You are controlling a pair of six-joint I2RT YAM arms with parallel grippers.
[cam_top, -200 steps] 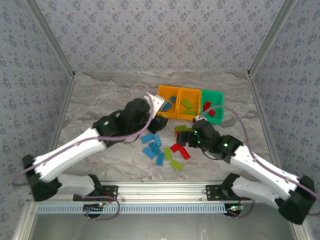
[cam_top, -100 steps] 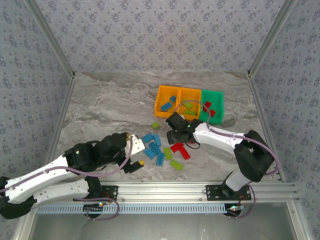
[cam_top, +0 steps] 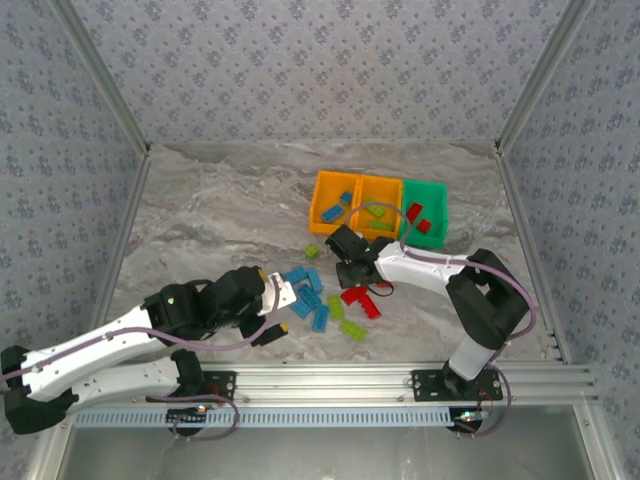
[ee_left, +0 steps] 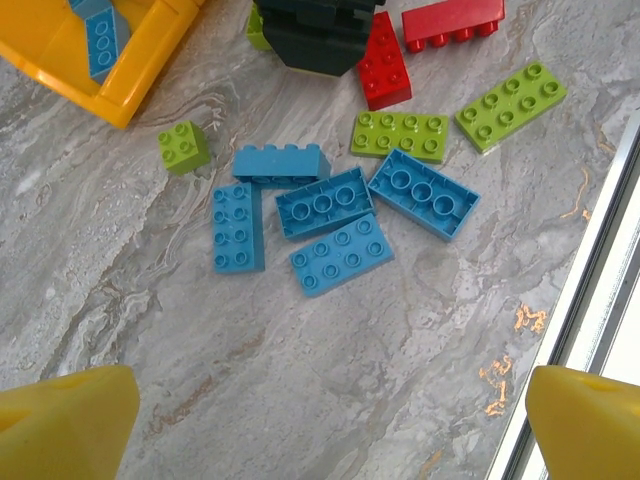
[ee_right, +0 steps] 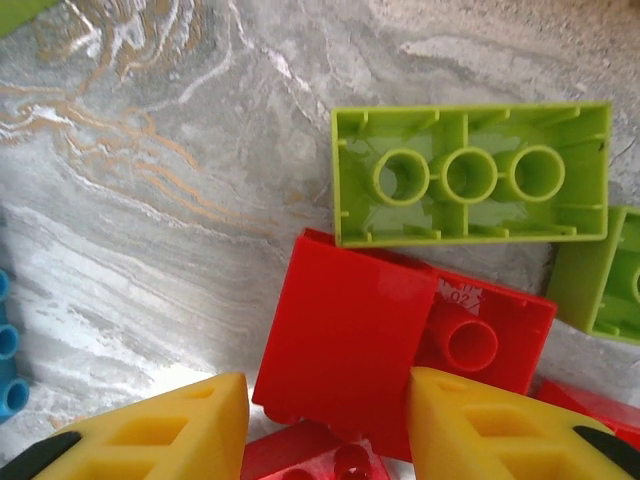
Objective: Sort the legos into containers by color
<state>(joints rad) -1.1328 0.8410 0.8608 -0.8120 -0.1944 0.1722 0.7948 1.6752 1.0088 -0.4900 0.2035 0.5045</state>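
Three bins sit in a row at upper centre of the top view. The left orange bin (cam_top: 318, 205) has blue in it, the middle orange bin (cam_top: 382, 180) has lime and the green bin (cam_top: 428, 186) has red. Most of the legos (cam_top: 330, 300) are loose on the table (cam_top: 200, 210), mid-frame.

The right gripper (cam_top: 350, 265) is down at the top edge of that pile. In the wrist view its fingers (ee_right: 180, 430) are partly closed either side of a red brick (ee_right: 345, 340). That brick is tipped up on an edge, smooth side facing the camera. I can't tell whether the pads are clamped on it or just bracketing it.

The left gripper (ee_left: 325, 425) is spread wide and holding nothing. It hangs over bare table beside the blue bricks (ee_left: 324, 201) at centre of its view.

Risks as I see them:
- The red brick is tilted, so an off-square pinch could pivot it out on lift.
- An upside-down lime brick (ee_right: 470, 175) butts against its upper edge and more red lies at the bottom of the frame. Neighbours could get dragged or wedged.
- The right finger overlaps the brick's far half, so it may be pressing on the brick rather than beside it.
- The blue cluster is just beside the right gripper's body (ee_left: 315, 30). If the left arm comes down now, the arms could clash.
- The two orange bins look alike, so a wrong drop is easy.
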